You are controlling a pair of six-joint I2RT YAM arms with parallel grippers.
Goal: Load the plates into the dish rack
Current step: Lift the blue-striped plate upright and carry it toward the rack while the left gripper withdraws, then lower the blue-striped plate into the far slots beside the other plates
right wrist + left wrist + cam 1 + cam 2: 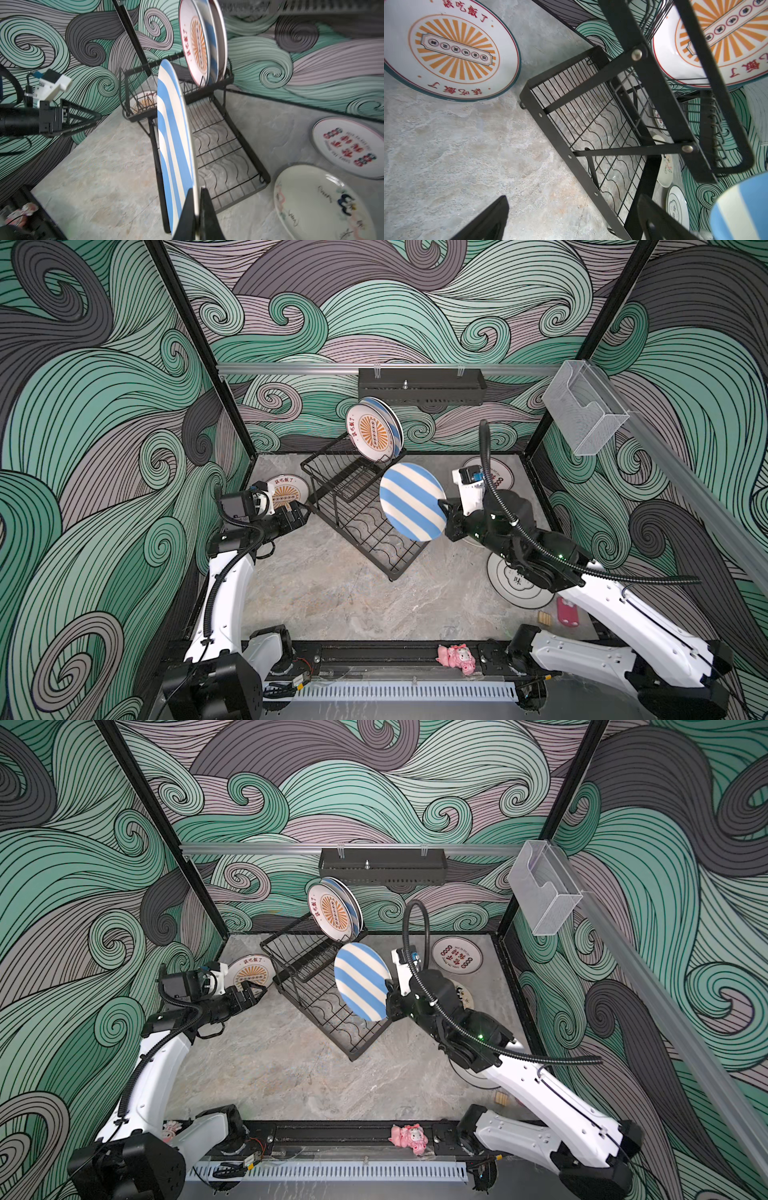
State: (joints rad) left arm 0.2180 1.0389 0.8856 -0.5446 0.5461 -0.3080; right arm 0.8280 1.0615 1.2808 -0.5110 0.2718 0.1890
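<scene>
Step in hand: rack insertion of the round blue-and-cream striped plate (411, 499). Right gripper (196, 194) was clamped on that plate's lower rim, one finger on each face. Plate stood on edge, slightly tilted, hanging above the wavy-wire base of the black wire two-tier dish rack (566, 160), just in front of the rack's raised basket. No contact with the wires that I could see.

Raised basket already held an upright orange sunburst plate (370, 435), with a second blue-striped plate (394, 416) right behind it. Right wrist view hinted at a third rim behind those; couldn't confirm.

Left gripper (302, 512) sat at the rack's left-arm side, fingers apart, nothing between them. It was next to another sunburst plate (286, 491) lying flat beside the rack. On the rack's right-arm side, flat on the grey stone-look table (332, 605), lay three more:
- white plate with red lettering (457, 955)
- cream plate with doodles (322, 203)
- white plate with black flower outline (515, 585), partly under the right arm

My read: early in the job, most plates not yet racked. Next move needed the held plate's plane lined up parallel with the standing plates over a free slot. Then lower it rim-first until the wires take the weight, and only then let go. Clearance to the racked sunburst plate's face looked like the thing to watch.
</scene>
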